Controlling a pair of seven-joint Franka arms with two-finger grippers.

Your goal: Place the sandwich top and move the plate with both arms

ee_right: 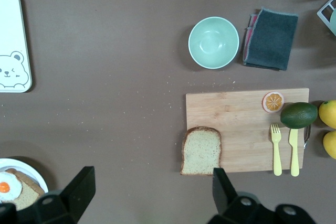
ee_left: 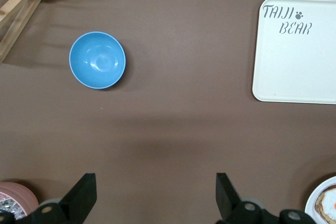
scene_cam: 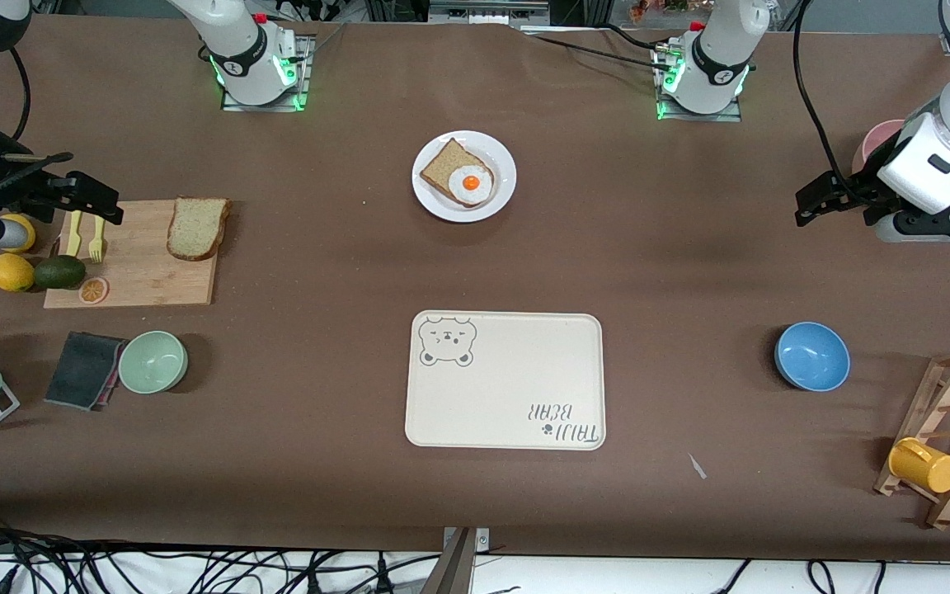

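Sandwich top point(scene_cam: 198, 227) on board, apparently nearest right pincer point(ee_right: 149, 195); both it and left pincer point(ee_left: 156, 195) gape, empty.

left gripper point(scene_cam: 809, 206) open, right gripper point(scene_cam: 108, 202) open, both raised

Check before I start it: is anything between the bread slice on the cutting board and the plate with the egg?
Nothing visible: only bare table lies between the bread slice and the plate.

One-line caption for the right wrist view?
Open right gripper hovering above the bread slice on a wooden cutting board, green bowl nearby.
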